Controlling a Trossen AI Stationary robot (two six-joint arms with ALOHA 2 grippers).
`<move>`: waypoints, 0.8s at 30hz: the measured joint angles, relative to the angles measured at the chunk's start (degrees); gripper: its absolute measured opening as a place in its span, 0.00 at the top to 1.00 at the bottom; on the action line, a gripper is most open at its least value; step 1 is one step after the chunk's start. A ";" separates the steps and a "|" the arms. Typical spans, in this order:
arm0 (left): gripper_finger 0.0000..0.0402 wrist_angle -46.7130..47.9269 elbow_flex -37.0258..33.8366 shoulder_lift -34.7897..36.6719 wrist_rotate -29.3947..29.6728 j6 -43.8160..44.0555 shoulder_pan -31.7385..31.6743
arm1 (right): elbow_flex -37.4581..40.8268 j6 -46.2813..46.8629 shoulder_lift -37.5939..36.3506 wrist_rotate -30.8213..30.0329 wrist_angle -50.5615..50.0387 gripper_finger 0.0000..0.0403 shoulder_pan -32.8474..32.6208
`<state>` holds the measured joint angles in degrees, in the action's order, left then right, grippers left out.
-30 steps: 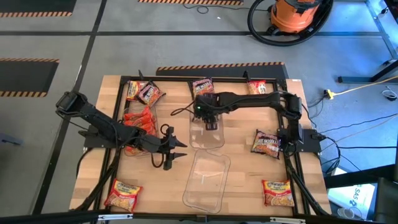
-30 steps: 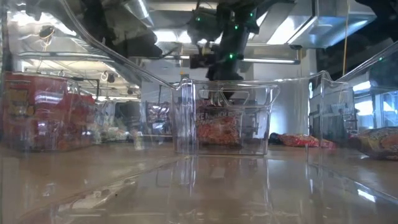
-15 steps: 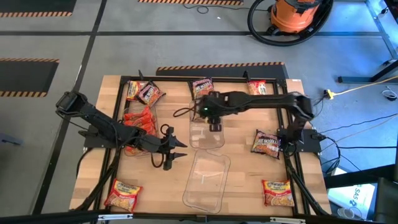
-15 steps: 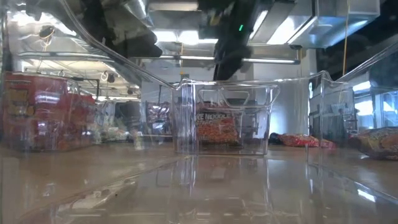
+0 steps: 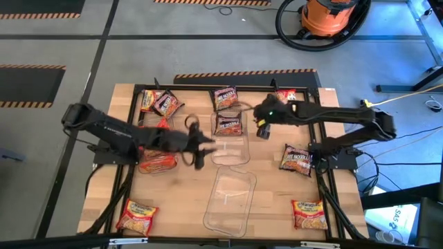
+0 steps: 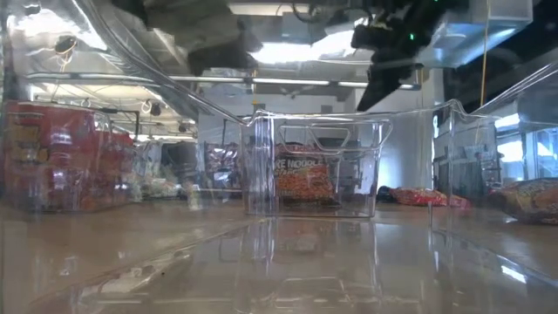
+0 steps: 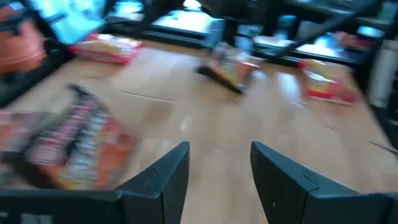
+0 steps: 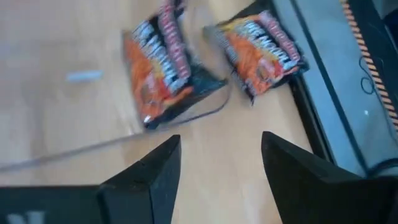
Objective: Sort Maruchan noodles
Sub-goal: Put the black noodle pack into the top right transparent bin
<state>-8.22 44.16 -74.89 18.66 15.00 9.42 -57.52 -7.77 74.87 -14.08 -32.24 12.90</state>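
Note:
Ramen packets lie scattered over the table. A dark one (image 5: 228,123) (image 6: 305,174) leans inside the far end of the middle clear bin (image 5: 230,149). Orange-red ones (image 5: 156,161) fill the left bin. Others lie flat: two at the far left (image 5: 158,102), two at the far edge (image 5: 226,97) (image 5: 286,97), one on the right (image 5: 297,159), and one at each near corner (image 5: 137,216) (image 5: 309,213). My right gripper (image 5: 261,128) (image 8: 221,162) is open, hovering right of the middle bin. My left gripper (image 5: 201,143) (image 7: 217,168) is open at that bin's left edge.
A second clear bin (image 5: 230,200) stands empty toward the near edge. A black frame (image 5: 131,131) borders the work area. Bare wood lies between the bins and the right-hand packets. On the floor beyond the table stands an orange vacuum (image 5: 325,17).
My right gripper has risen out of the middle bin and swung toward the table's right edge; the dark packet it carried now stays leaning in the bin. My left gripper has moved right and toward the far edge, up to the middle bin.

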 joint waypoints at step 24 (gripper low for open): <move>0.59 0.10 6.07 -15.58 -26.60 4.07 -47.88 | 3.45 11.57 22.60 38.05 37.80 0.38 34.28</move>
<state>-8.11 50.24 -90.48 -7.94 19.07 -38.47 -54.07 3.80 97.47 23.96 5.56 47.18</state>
